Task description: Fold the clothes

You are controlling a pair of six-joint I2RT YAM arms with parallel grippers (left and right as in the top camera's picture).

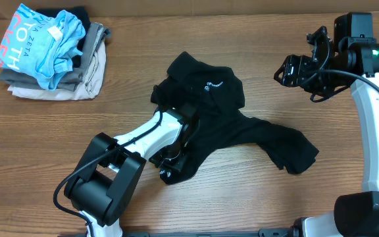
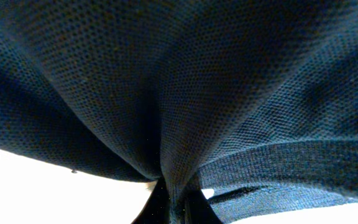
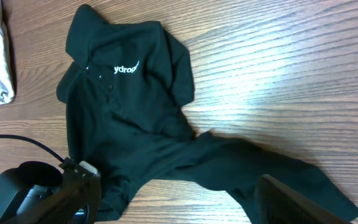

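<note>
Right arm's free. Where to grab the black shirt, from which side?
The loose end of the black shirt, spread flat on the side of the right gripper. Come from above at its outer edge: it lies thin and unbunched, clear of the left gripper.

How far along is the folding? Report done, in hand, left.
Done: nothing; the black garment lies crumpled and unfolded, one end trailing right. In hand: the left claw seems to pinch bunched fabric at its near edge; the right claw is open, clear of the cloth. Left: spreading it flat and every fold.
</note>
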